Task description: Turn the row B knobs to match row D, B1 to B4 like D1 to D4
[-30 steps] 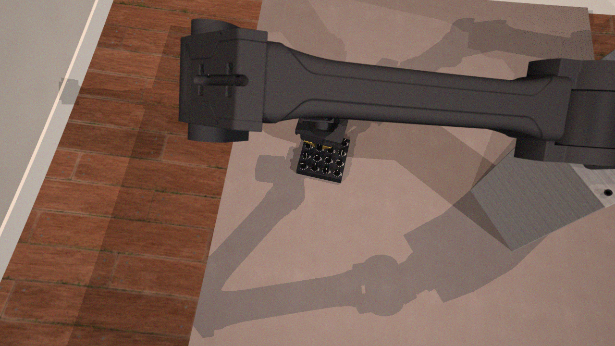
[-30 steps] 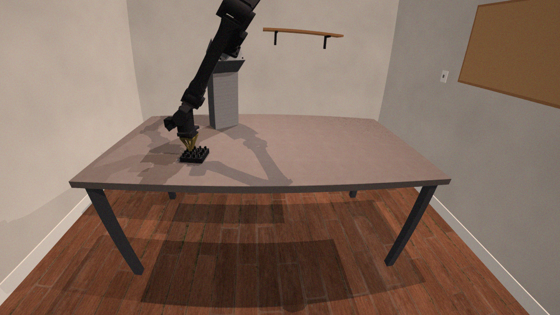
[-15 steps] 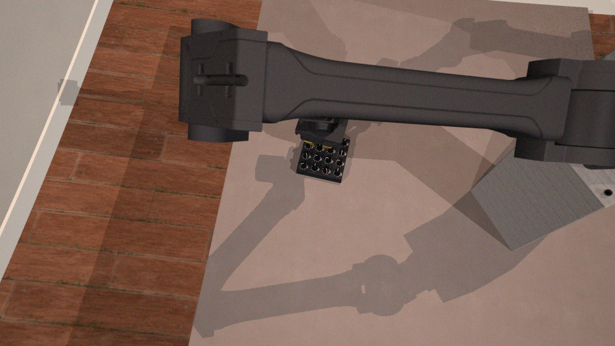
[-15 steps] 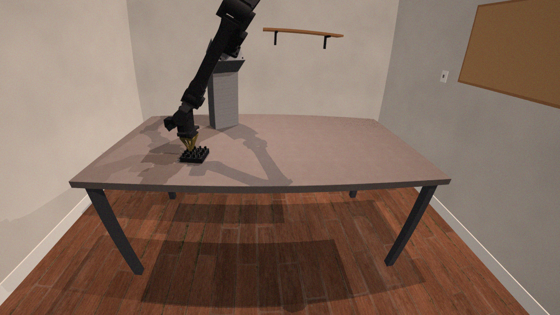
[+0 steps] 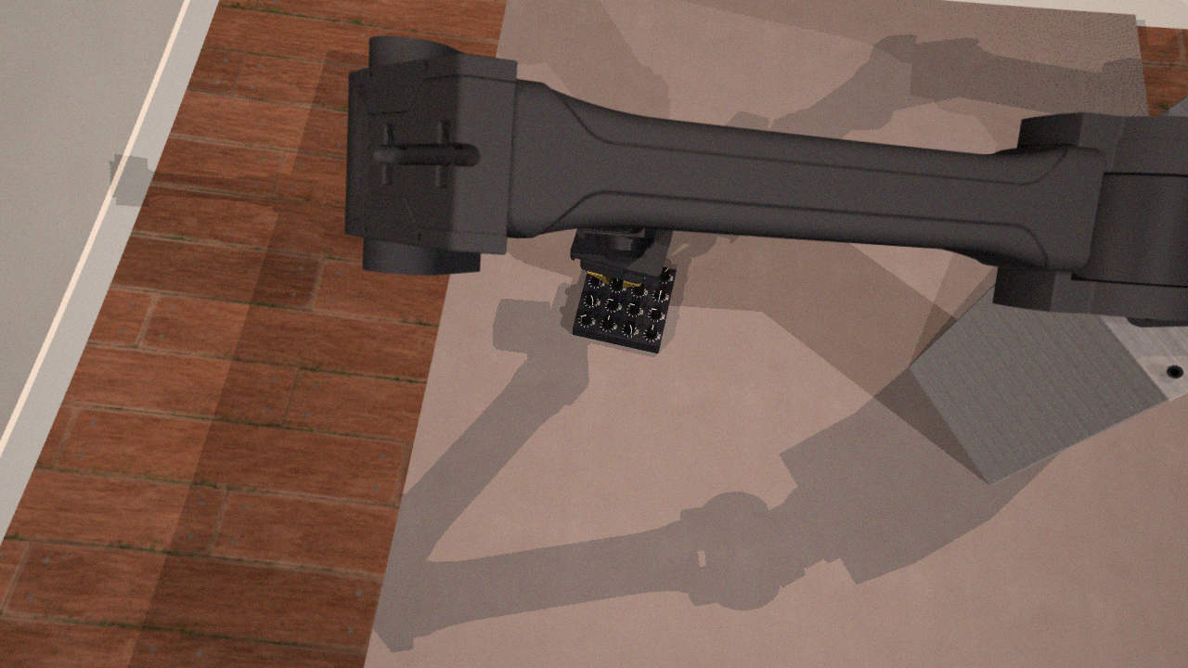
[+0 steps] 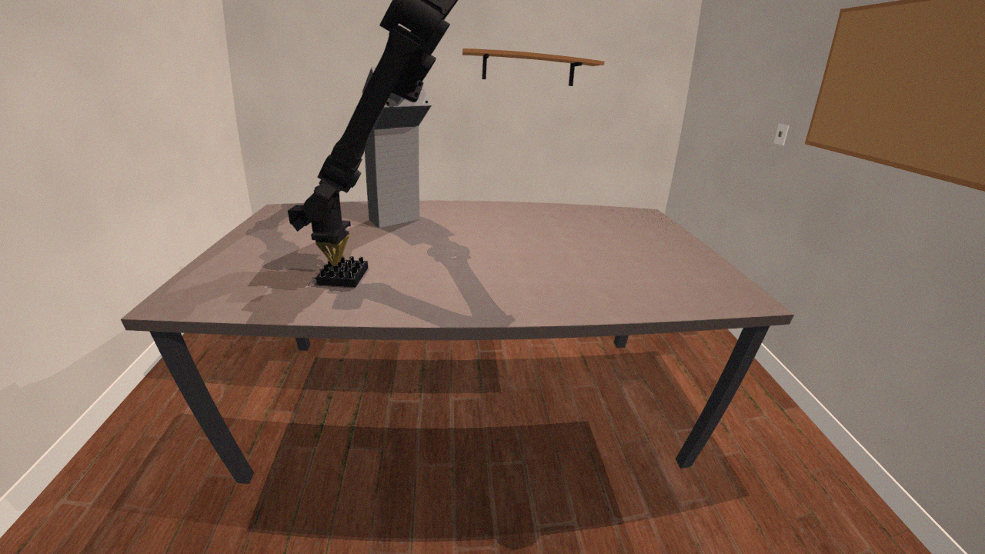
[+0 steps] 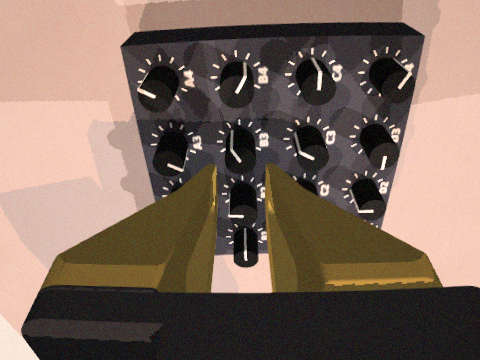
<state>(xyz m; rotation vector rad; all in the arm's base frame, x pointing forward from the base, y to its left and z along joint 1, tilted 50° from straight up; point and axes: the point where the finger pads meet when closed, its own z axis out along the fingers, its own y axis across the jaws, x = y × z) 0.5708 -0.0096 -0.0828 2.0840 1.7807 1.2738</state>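
The black knob box (image 5: 656, 339) (image 6: 342, 278) (image 7: 274, 40) stands on the table. In the wrist view rows A to D run left to right, and knob 4 of each row is at the top. My gripper (image 7: 241, 178) (image 5: 618, 280) (image 6: 334, 256) is narrowly open. Its gold fingers straddle row B at knob B2 (image 7: 242, 199), with a small gap showing on each side of the knob. B1 (image 7: 246, 250) shows between the fingers nearer the wrist. B3 (image 7: 239, 148) and B4 (image 7: 236, 83) lie beyond the fingertips. The fingers hide A1, A2, C1 and D1.
A grey block pedestal (image 5: 1021, 398) (image 6: 392, 171) carries the arm's base at the back of the table (image 6: 551, 261). The arm's long link (image 5: 747, 183) crosses above the box in the top view. The table's left edge is close to the box.
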